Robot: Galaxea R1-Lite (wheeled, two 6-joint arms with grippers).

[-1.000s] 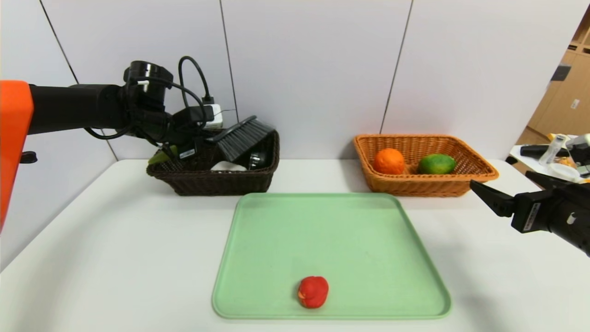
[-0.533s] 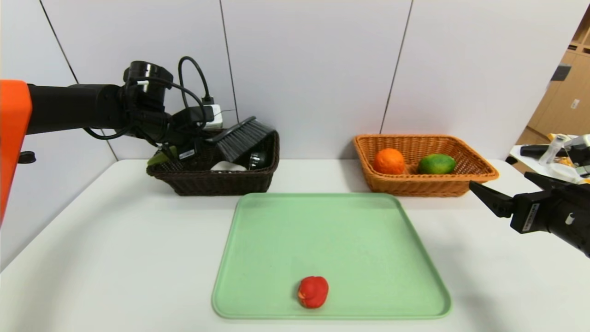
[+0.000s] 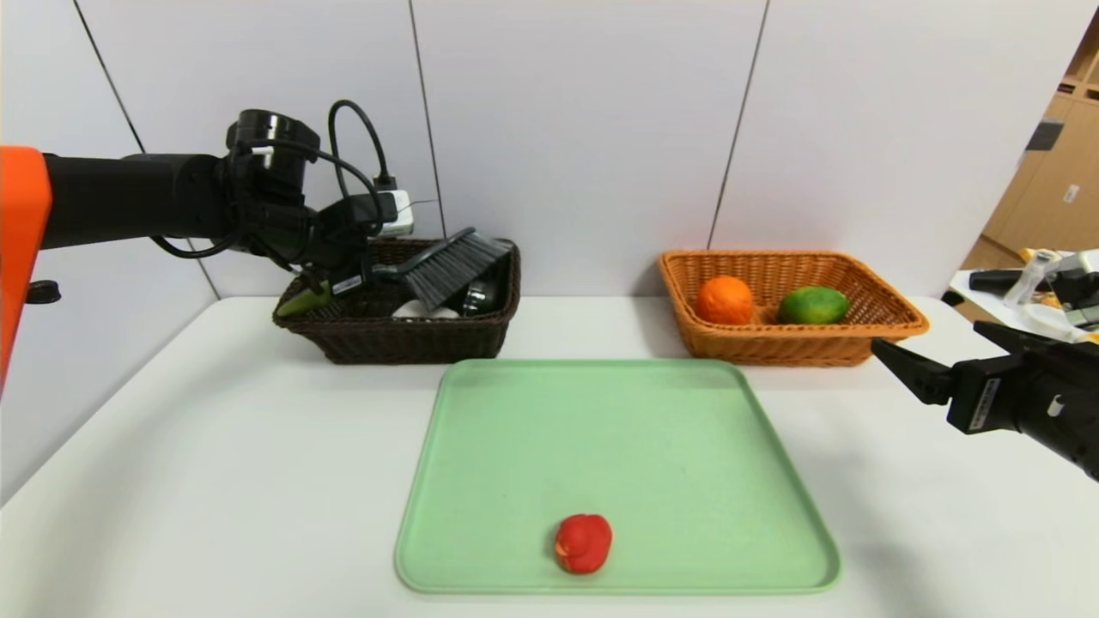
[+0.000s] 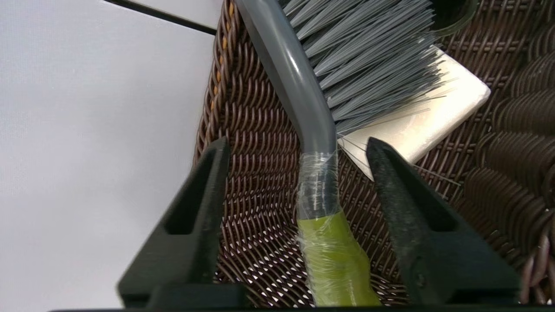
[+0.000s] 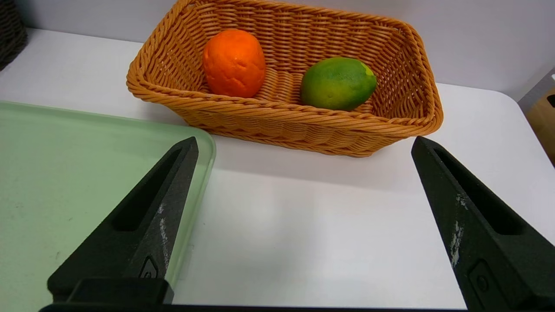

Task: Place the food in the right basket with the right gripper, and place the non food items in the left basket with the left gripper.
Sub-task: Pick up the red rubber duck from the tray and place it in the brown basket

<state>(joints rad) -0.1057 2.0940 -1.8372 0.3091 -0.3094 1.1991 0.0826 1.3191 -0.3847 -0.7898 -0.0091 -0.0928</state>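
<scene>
The dark brown left basket (image 3: pixel 403 339) holds the grey-bristled brush (image 3: pixel 455 262) with its green handle (image 4: pixel 336 264), the white bar (image 4: pixel 427 117) and the glass cup (image 3: pixel 481 296). My left gripper (image 4: pixel 297 145) hovers over that basket, open, its fingers on either side of the brush handle without touching it. The orange (image 3: pixel 724 300) and the green fruit (image 3: pixel 813 305) lie in the orange-tan right basket (image 3: pixel 773 348). The red duck toy (image 3: pixel 583 542) sits near the front edge of the green tray (image 3: pixel 618 446). My right gripper (image 5: pixel 303 143) is open and empty above the table, in front of the right basket.
The white table (image 3: pixel 215 463) ends at a white wall behind the baskets. A side table with clutter (image 3: pixel 1043 292) stands at the far right. The tray's corner (image 5: pixel 204 143) lies by my right gripper's finger.
My left gripper has opened and let go of the brush, which has dropped lower into the dark basket. The left wrist rose slightly. The right arm has barely moved.
</scene>
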